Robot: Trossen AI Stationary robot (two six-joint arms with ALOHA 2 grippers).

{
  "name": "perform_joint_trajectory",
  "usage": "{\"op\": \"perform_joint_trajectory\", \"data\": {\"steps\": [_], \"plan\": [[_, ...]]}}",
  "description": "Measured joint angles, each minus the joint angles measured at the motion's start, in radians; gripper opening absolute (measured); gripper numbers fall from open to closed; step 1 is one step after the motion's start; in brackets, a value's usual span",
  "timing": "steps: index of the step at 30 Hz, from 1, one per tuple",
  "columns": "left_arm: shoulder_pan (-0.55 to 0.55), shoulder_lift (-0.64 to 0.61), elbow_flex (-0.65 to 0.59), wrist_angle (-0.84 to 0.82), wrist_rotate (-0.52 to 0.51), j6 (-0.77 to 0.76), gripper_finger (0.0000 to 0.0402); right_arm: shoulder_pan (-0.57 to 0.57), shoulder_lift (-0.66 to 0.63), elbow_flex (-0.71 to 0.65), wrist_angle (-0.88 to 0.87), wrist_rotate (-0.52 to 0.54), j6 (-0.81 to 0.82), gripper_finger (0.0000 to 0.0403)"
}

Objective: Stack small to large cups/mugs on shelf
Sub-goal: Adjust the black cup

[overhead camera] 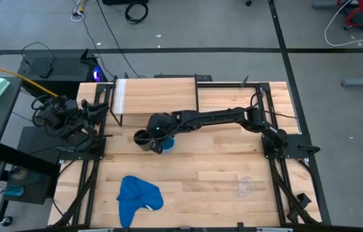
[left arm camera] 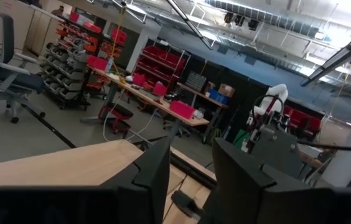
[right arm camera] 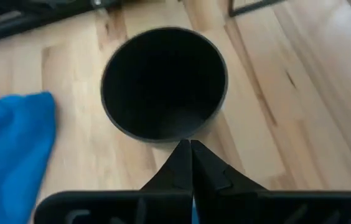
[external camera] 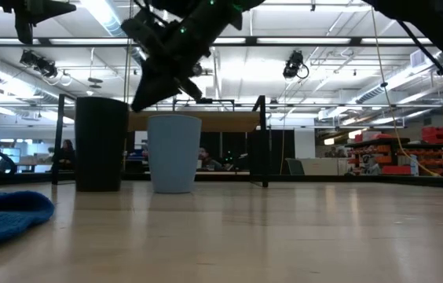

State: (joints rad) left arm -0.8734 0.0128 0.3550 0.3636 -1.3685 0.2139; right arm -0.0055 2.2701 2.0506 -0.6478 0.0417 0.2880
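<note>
The black cup stands upright on the table just in front of the shelf, with the light-blue cup upright close beside it. My right gripper is shut and slants down from the table's right. Its tip is at the black cup's rim, between the two cups. The clear cup stands alone near the front right. My left gripper is open and waits off the table's left edge, with nothing between its fingers. My right gripper's shut fingertips are level with the top of the black cup, at the part of its rim nearest the light-blue cup. They come slanting down from the table's right. I cannot tell whether they touch the rim.
A crumpled blue cloth lies near the table's front left. The shelf's thin black legs stand behind the cups. Bare tabletop lies between the cups and the clear cup.
</note>
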Motion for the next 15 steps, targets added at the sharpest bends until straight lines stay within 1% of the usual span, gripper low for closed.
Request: {"op": "perform_joint_trajectory", "data": {"steps": [9,15], "plan": [[0.0,0.0,0.0,-0.029,0.0,-0.044,0.0133,0.004,0.017,-0.001,0.035,-0.009,0.009,0.0],[0.0,0.0,0.0,-0.049,0.0,-0.047,0.0127,0.004,0.017,-0.001,0.047,-0.017,0.018,0.0001]]}}
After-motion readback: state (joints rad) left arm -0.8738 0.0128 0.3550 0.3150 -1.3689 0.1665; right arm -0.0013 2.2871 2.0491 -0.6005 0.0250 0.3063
